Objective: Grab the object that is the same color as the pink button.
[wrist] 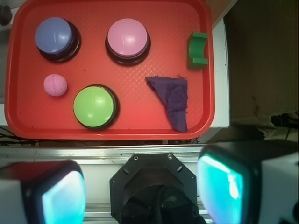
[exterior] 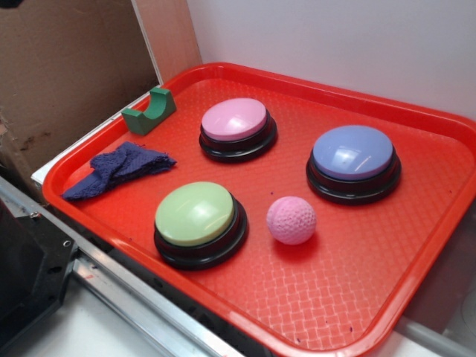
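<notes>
Light is bright and even, coming from above. On the red tray the pink ball and the three buttons cast short, soft shadows. Pale glare sits on the green button, just ahead of the gripper, and on the pink button beyond it. The gripper's fingers fill the wrist view's lower edge, large, blurred and glowing teal. The exterior view is slightly soft, its corners darker.

A pink ball lies on the red tray between three buttons.
</notes>
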Motion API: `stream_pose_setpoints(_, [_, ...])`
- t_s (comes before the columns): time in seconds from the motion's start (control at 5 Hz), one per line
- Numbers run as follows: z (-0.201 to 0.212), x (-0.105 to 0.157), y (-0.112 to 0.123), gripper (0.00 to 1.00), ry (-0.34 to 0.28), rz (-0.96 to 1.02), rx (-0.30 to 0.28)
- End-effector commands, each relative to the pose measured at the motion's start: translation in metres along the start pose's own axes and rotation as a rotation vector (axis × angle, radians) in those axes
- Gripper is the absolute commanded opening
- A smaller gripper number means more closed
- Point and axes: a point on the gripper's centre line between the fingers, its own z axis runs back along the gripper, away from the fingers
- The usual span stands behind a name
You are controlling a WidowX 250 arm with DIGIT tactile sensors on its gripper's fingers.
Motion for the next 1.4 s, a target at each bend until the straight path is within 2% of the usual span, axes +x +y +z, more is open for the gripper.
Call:
stream_pose_setpoints(0.0, [0.0, 0.0, 0.0, 1.0, 0.0, 0.0, 0.0])
stream_pose_setpoints(0.4, [-0.037, 0.027, -0.062, 1.0, -0.071, -0.352, 0.003])
stream_pose_setpoints(0.6, [-0.059, 0.034, -0.088, 1.0, -0.144, -0.477, -0.013])
stream_pose_setpoints(0.8, [-0.087, 0.044, -0.106, 1.0, -0.18, -0.524, -0.031])
stream_pose_setpoints(1.0, [-0.128, 0.058, -0.127, 1.0, -0.245, -0.534, -0.081])
stream_pose_setpoints(1.2, [-0.157, 0.067, -0.143, 1.0, -0.241, -0.566, -0.088])
